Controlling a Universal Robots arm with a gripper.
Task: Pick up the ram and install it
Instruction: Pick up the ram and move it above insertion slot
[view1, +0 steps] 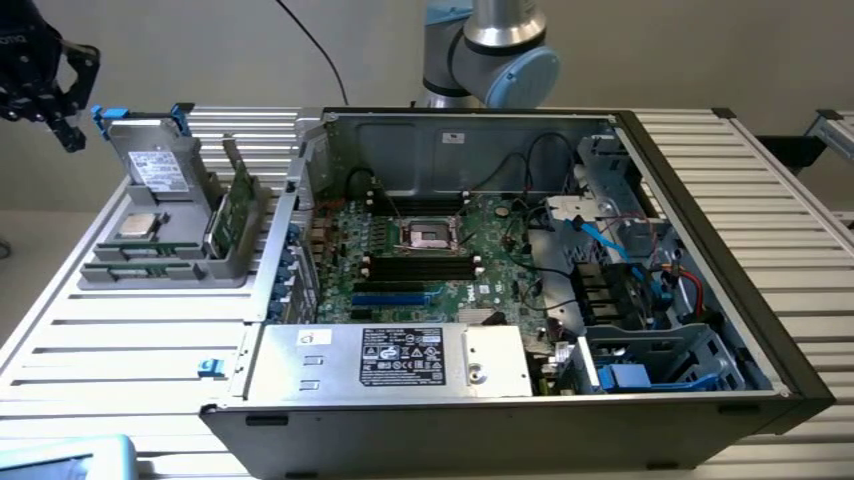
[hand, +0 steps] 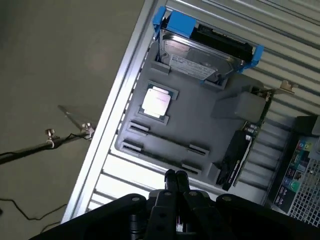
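Hovering high at the exterior view's left, the tool (view1: 56, 115) is well apart from the ram (view1: 234, 215), which stands on edge in the grey tray (view1: 227, 272) beside the computer case (view1: 400, 440). In the wrist view, the tool (hand: 175, 177) has its fingertips pressed together, empty, near the tray (hand: 200, 120).

The tray (hand: 200, 122) is grey, drive frame (hand: 177, 22) blue, motherboard (view1: 501, 250) green, fingers (hand: 171, 177) black.

Open computer case (view1: 694, 230) on slatted table (view1: 120, 340), motherboard (view1: 441, 270) exposed, power supply (view1: 400, 360) along its near side. Left of it, grey tray (view1: 220, 272) holding drive (view1: 160, 165), processor chip (view1: 138, 224) and ram (view1: 140, 269). Gripper (view1: 47, 90) hangs at far left.
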